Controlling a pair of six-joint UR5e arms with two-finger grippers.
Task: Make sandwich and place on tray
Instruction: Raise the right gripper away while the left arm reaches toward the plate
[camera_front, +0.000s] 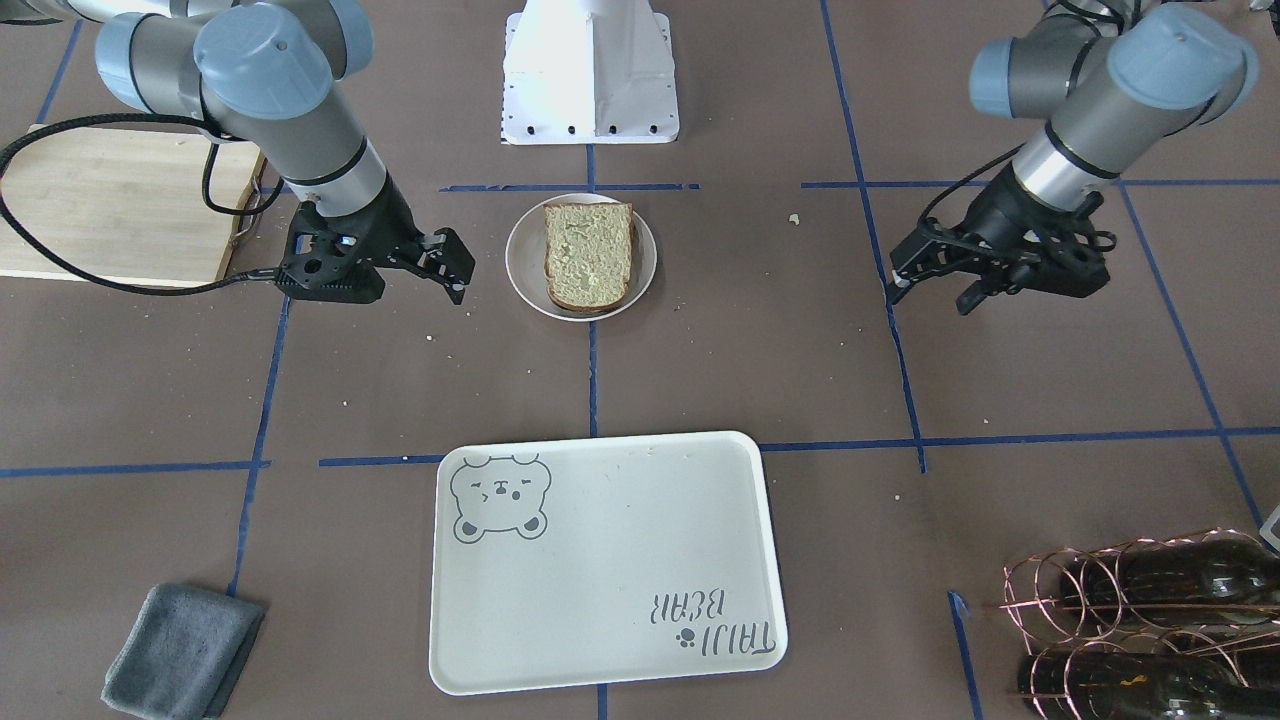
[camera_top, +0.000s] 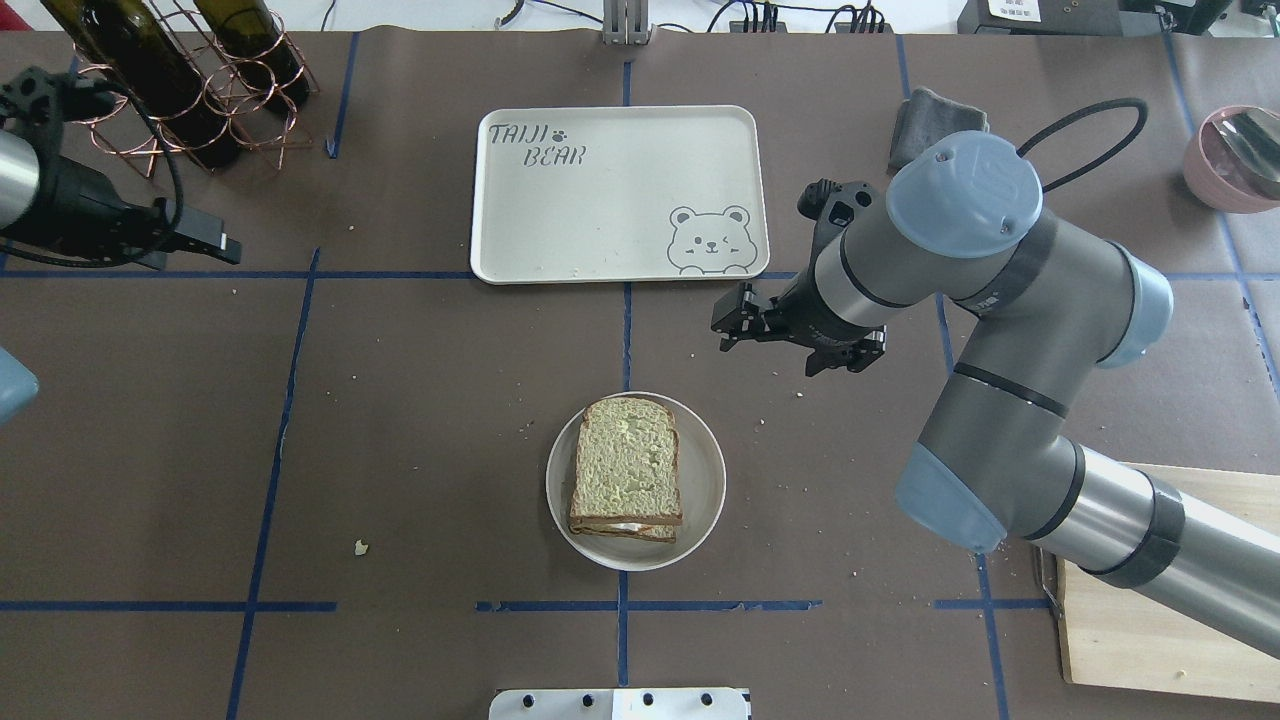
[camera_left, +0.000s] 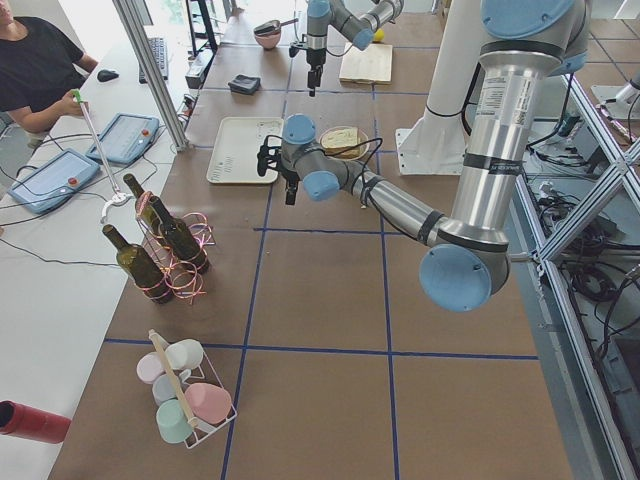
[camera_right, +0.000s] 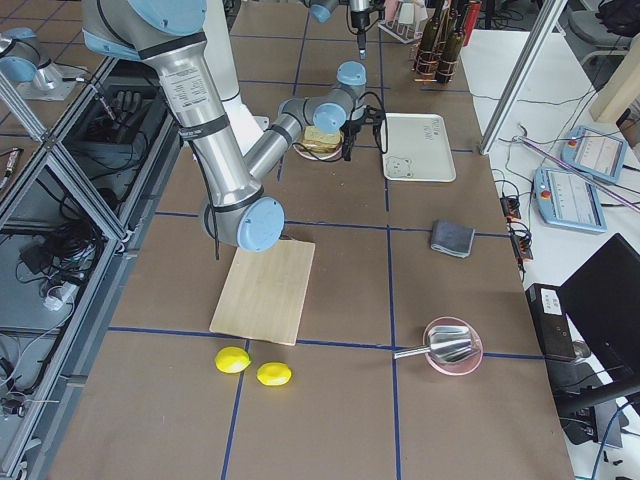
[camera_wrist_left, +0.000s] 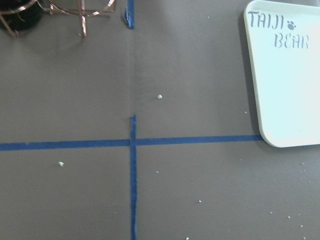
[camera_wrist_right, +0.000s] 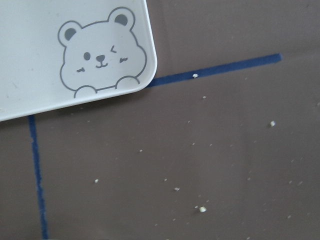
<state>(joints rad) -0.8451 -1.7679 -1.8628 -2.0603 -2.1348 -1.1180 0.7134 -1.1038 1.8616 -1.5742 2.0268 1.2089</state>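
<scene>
The sandwich (camera_top: 627, 468) lies on a small round off-white plate (camera_top: 705, 480) mid-table: two bread slices are stacked, with white and orange egg showing at the edge between them. It also shows in the front view (camera_front: 588, 255). The cream bear tray (camera_top: 600, 200) lies empty beyond the plate and shows in the front view (camera_front: 600, 570). My right gripper (camera_top: 730, 320) hovers open and empty between plate and tray, to the plate's right. My left gripper (camera_top: 225, 245) hovers open and empty far to the left, near the bottle rack. Both wrist views show tray corners (camera_wrist_left: 290, 90) (camera_wrist_right: 40, 65) and no fingers.
A copper rack with wine bottles (camera_top: 180, 80) stands at the far left. A grey cloth (camera_top: 930, 120) and a pink bowl (camera_top: 1235, 155) lie at the far right. A wooden cutting board (camera_top: 1150, 620) lies near right, with two lemons (camera_right: 232, 360) to its right.
</scene>
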